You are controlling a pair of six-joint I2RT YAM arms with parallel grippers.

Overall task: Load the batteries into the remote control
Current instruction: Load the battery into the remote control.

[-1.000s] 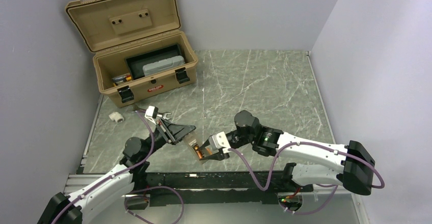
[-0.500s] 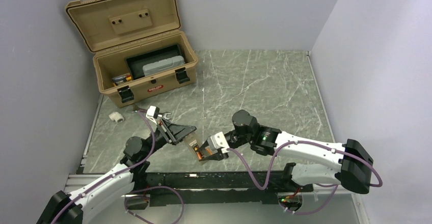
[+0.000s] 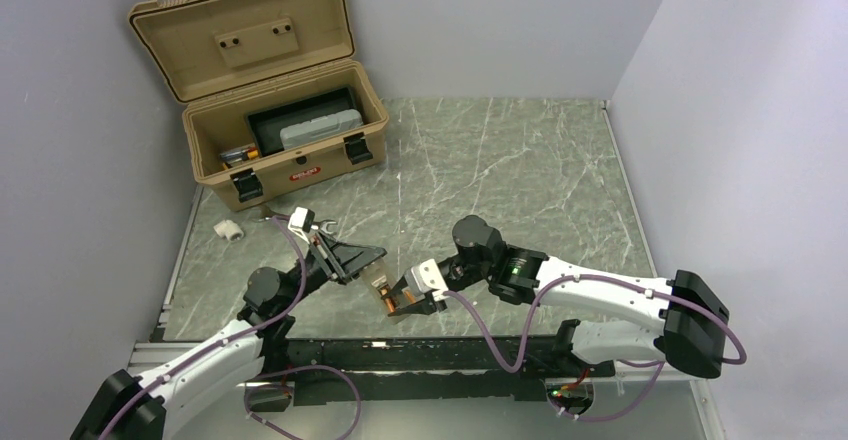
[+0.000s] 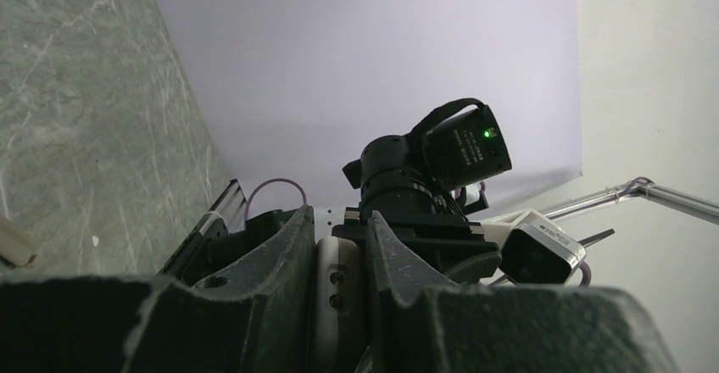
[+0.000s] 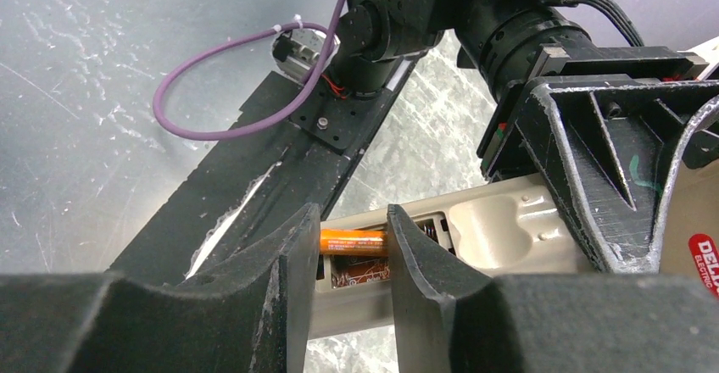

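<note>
A tan toolbox (image 3: 290, 175) stands at the far left of the green marbled tabletop (image 3: 520, 170), its lid (image 3: 245, 35) swung up and back. Inside sits a black tray (image 3: 262, 122) holding a grey case (image 3: 320, 130). A small white block (image 3: 230, 228) lies just near of the toolbox, close to the tabletop's left edge.

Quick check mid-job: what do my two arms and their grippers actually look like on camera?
The left arm and right arm share white link shells, round black joints and looping purple cables. A green light glows on a right arm joint. The left gripper and right gripper each have two chunky, rough matt-black fingers mounted on a black body.
</note>
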